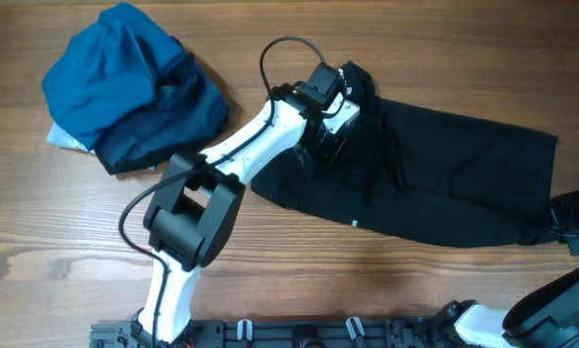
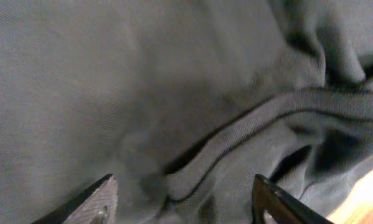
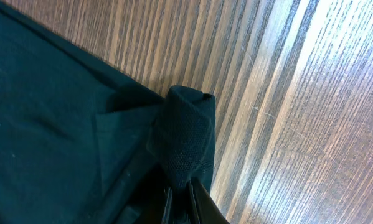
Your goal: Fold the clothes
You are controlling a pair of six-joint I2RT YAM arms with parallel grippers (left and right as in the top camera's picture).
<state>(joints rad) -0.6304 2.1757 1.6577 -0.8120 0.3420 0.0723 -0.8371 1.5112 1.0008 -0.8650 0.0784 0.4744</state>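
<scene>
Black shirt (image 1: 463, 174) lies stretched across tabletop (image 1: 366, 290). Left jaws spread apart over bumpy seam (image 2: 267, 118) at one end — right jaws pinch far corner tight. Best: pull gently, line up edges, smooth bumps.

Left arm (image 1: 255, 135) is built from white links and black joints; black cable (image 1: 263, 60) looped at 12 o'clock, left gripper (image 2: 186, 199) tipped grey.

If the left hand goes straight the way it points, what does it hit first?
The black shirt, near its raised seam; the open left hand seems almost on it, though depth is unclear.
</scene>
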